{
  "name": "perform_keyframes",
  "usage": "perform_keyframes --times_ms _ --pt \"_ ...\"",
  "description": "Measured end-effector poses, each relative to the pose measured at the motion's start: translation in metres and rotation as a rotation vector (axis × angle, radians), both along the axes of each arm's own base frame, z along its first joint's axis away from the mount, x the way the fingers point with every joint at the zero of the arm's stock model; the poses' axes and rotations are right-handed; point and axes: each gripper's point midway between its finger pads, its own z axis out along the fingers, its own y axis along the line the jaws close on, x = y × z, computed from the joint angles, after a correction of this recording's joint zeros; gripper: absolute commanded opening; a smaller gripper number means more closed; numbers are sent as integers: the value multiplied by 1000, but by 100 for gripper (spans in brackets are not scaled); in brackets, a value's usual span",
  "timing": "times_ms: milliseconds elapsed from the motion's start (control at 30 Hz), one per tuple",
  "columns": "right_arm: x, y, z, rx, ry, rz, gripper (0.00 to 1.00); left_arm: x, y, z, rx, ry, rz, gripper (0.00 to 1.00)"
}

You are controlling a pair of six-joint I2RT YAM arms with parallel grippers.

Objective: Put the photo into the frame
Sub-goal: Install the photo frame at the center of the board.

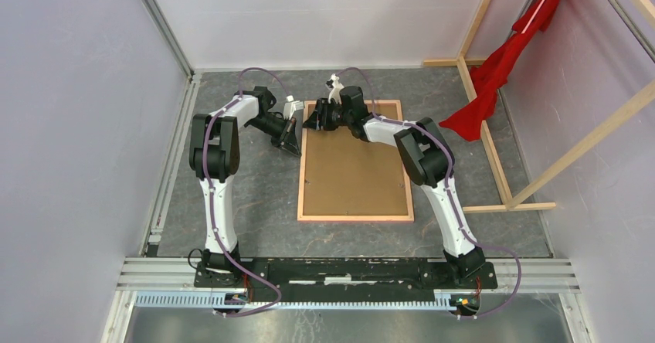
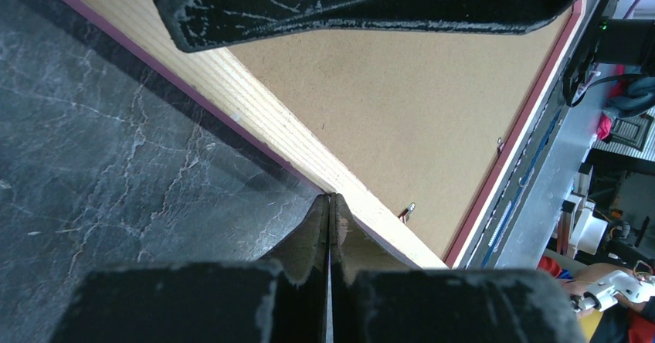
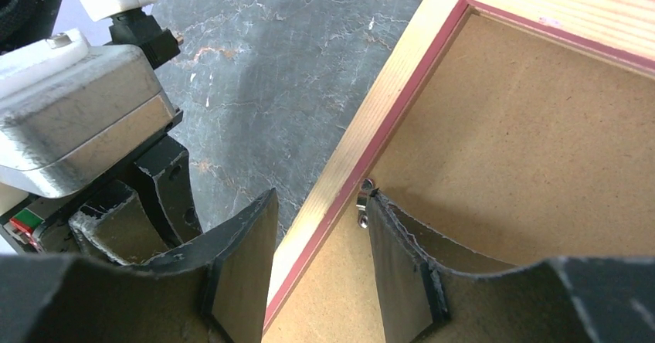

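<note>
Over at the far left corner of the frame [image 1: 355, 218], both arms are crowding in. The frame lies face down on the dark stone-patterned table [image 1: 263, 204], pale wood side up, with a thin line of pink showing along its inner lip. The photo [image 1: 355, 165] sits inside it, only its brown hardboard back on view, flat and level with the rails as far as I can tell. The right gripper [image 3: 320, 196] reaches across the far end with its jaws apart, astride the left rail. One finger hangs over the table outside, and the other is inside over the hardboard, its tip right against a small metal tab [image 3: 363, 200] on the inner edge. Stone shows between the outer finger's tip and the wood, so no pinch that I can see. Just beside it, nearer to me, the left gripper [image 2: 330, 212] is closed tight with nothing between its fingers, its tip at the outer edge of that same left rail. The two grippers are very close together. A band of bare table runs down the frame's left side, past the left arm. On the right, more table lies between the frame and the wooden beams [image 1: 502, 173], where a red cloth [image 1: 502, 65] hangs.
</note>
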Motion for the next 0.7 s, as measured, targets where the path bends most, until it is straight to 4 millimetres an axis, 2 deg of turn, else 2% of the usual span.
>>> perform_keyframes --times_ms 700 --pt "1 6 1 52 -1 89 53 0 0 0 0 1 0 2"
